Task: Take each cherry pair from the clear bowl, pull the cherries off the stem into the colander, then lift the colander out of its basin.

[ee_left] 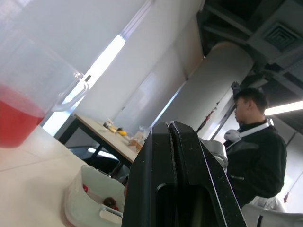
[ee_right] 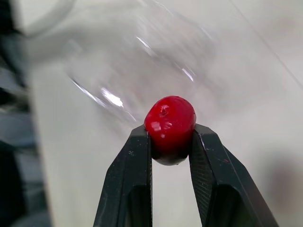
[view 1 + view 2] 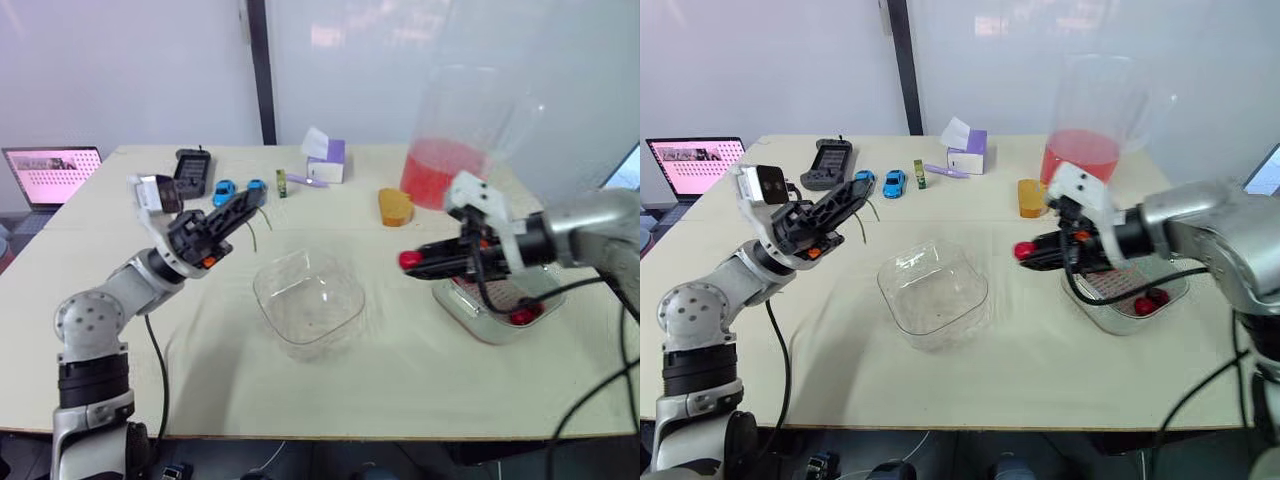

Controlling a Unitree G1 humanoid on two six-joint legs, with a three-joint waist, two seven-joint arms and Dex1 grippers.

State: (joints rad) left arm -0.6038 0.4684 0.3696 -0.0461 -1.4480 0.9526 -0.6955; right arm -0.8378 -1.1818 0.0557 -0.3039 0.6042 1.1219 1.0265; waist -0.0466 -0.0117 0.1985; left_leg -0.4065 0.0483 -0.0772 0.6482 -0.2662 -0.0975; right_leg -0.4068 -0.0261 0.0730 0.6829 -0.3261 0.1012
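Gripping one cherry (image 2: 169, 120) in the right gripper (image 2: 170, 142), held between the clear bowl (image 3: 345, 310) and the colander (image 3: 470, 318), which is half hidden by that arm; left gripper (image 3: 255, 198) pinched closed on a thin stem (image 3: 252, 236), barely discernible.

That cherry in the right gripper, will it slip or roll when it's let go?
Probably slippery: the cherry looks glossy, and the right gripper pinches only its lower half. It is round, so it would likely roll on the table unless released inside the colander. It seems firm: no visible squashing between the fingers.
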